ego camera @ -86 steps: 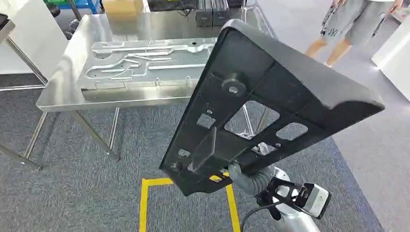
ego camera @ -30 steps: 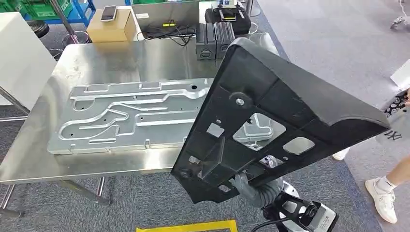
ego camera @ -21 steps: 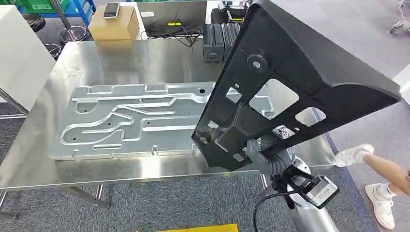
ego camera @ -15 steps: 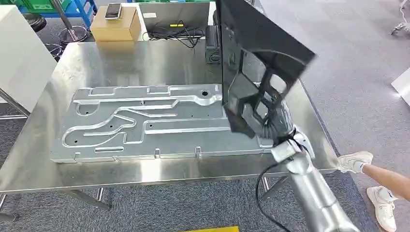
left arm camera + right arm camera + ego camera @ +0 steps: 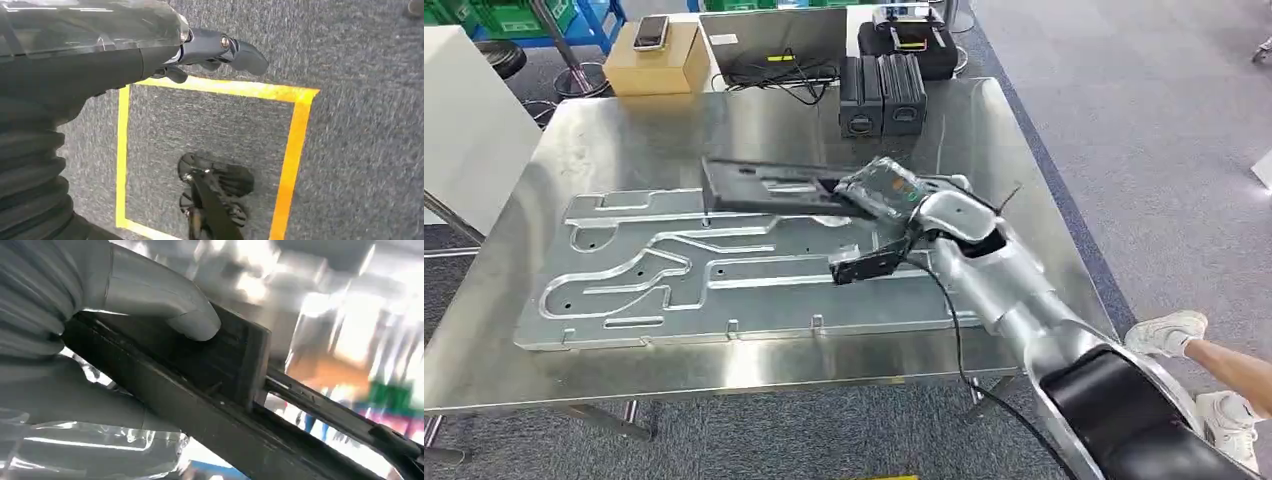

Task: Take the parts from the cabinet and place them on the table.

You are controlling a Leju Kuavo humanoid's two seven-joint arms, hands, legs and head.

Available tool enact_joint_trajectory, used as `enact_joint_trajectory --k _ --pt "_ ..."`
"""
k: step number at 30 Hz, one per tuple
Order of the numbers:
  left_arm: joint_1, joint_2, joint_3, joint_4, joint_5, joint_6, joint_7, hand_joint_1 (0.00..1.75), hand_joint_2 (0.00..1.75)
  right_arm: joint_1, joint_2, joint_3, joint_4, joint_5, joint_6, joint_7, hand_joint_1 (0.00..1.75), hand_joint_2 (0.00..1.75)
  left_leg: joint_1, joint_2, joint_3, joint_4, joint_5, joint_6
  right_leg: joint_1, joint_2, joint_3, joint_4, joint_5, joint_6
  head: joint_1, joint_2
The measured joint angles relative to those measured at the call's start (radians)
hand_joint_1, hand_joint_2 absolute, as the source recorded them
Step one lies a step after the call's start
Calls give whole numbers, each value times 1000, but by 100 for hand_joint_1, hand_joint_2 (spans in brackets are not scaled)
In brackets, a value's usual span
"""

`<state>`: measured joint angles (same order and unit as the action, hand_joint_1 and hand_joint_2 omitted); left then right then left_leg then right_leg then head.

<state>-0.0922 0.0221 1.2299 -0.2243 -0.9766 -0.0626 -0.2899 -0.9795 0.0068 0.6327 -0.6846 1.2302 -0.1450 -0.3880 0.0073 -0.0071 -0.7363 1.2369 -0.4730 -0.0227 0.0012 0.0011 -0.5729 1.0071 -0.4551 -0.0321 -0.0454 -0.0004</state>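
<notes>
Right-hand fingers: clamped on the black part (image 5: 769,188). In the right wrist view the grey thumb (image 5: 165,305) presses on one face of the part's dark rib; the other fingers are partly visible under it.
Left-hand fingers: open with nothing between them, seen in the left wrist view; the left hand (image 5: 210,50) hangs over carpet marked with yellow floor tape (image 5: 292,150).
Right hand: the right hand (image 5: 879,190) reaches out over the steel table (image 5: 754,120), with the silver arm coming in from the lower right of the head view.
Black part, position: lying nearly flat and low over the aluminium plate (image 5: 724,265), near that plate's far edge. Contact with the plate or the table cannot be confirmed from these views.
Table contents: the aluminium plate lies across the middle; two black boxes (image 5: 882,95), a laptop (image 5: 774,45) and a cardboard box (image 5: 657,58) with a phone on top stand at the far edge.
Task done: part is out of the cabinet and brought over the table.
Task left: set-down appears close but is not finished, judged from the grip in place. Release and withdrawal remain. Whether more parts wait in the cabinet cannot be told.
Bystander: a person's shoe (image 5: 1166,330) on the floor to the right of the table.
</notes>
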Motion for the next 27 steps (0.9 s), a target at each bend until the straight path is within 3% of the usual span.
enact_joint_trajectory --k 2,3,6,8,9,10,11,12,13,14,15,17,18,19,20,22,23,24,27 --pt "0 0 0 0 -5 0 -6 0 175 -6 34 44 61 8 13 6 175 175 3 2 82 -189 99 2 0 -2 15 4 -15 5 0 0" --pt "-1 0 0 0 -7 0 -9 0 175 -12 46 61 91 7 19 6 175 175 -2 1 100 -203 79 4 6 -3 12 5 -19 10 0 0" --pt "2 0 0 0 -12 0 -26 0 175 -19 75 101 170 5 29 20 175 175 -6 -2 99 -216 75 20 2 -4 9 5 -21 21 0 0" --pt "4 0 -2 0 -17 0 -35 0 175 -19 82 118 203 5 29 36 175 175 1 0 108 -228 76 33 2 -3 10 14 -36 33 0 0" --pt "3 0 -3 0 -19 -1 -43 0 175 -20 86 120 217 5 30 50 175 175 1 -1 111 -230 74 38 2 -2 -4 49 -56 36 0 0" --pt "1 0 -4 0 -22 -1 -49 0 175 -21 87 123 233 4 30 63 175 175 0 0 112 -230 73 43 2 -1 -42 125 -93 38 0 0" --pt "0 0 -5 0 -23 -2 -54 0 175 -18 89 129 250 4 29 75 0 0 0 0 113 -230 71 46 1 -1 -89 213 -128 40 0 0" --pt "-1 0 -6 0 -24 -2 -56 0 175 -14 89 134 262 4 29 85 0 0 -1 0 114 -230 70 47 1 -1 -132 287 -151 41 0 0" --pt "-1 0 -8 0 -25 -5 -57 0 175 -10 90 136 273 4 27 96 0 0 -2 0 116 -230 69 48 1 -1 -163 330 -153 40 0 0" --pt "-1 0 -8 0 -25 -8 -58 0 175 -9 91 136 278 4 26 104 0 0 -3 0 118 -230 67 48 1 -1 -167 321 -131 39 0 0" --pt "-1 0 -8 0 -25 -11 -61 0 175 -10 91 136 283 3 24 109 0 0 -4 -1 121 -230 66 48 1 -1 -149 271 -92 35 0 0" --pt "-4 -2 -10 0 -25 -13 -67 0 175 -12 91 136 296 0 18 135 0 0 -6 -3 130 -230 63 46 6 -1 -58 79 8 19 0 0" --pt "-6 -4 -10 0 -25 -12 -67 0 175 -13 91 136 300 -1 14 142 0 0 -7 -3 130 -229 62 45 11 -2 -28 11 17 10 0 0" --pt "-8 -5 -10 0 -25 -11 -66 0 175 -14 91 136 303 -1 6 149 0 0 -12 -4 128 -228 60 39 14 -4 -27 4 19 12 0 0" --pt "-8 -5 -10 0 -25 -9 -66 0 0 -16 91 136 305 -1 -2 157 0 0 -10 -3 127 -229 59 34 15 -2 -28 5 19 12 0 0" --pt "-7 -5 -10 0 -25 -6 -64 0 0 -16 89 136 309 -1 -38 174 0 0 -7 -2 131 -234 62 24 16 0 -28 3 20 7 0 0" --pt "-8 -5 -10 0 -24 -3 -64 0 0 -16 89 135 311 -2 -80 185 0 0 -13 -1 132 -231 59 17 8 1 -24 -10 28 1 0 0" --pt "-8 -5 -10 0 -23 0 -64 0 0 -17 89 133 310 -5 -114 190 0 0 -6 0 126 -215 45 4 5 0 -18 -19 33 -1 0 0" --pt "-8 -5 -10 0 -18 0 -67 0 0 -13 87 108 308 -23 -220 187 0 0 0 1 29 9 -72 -2 4 -1 -18 -18 34 -6 0 0"
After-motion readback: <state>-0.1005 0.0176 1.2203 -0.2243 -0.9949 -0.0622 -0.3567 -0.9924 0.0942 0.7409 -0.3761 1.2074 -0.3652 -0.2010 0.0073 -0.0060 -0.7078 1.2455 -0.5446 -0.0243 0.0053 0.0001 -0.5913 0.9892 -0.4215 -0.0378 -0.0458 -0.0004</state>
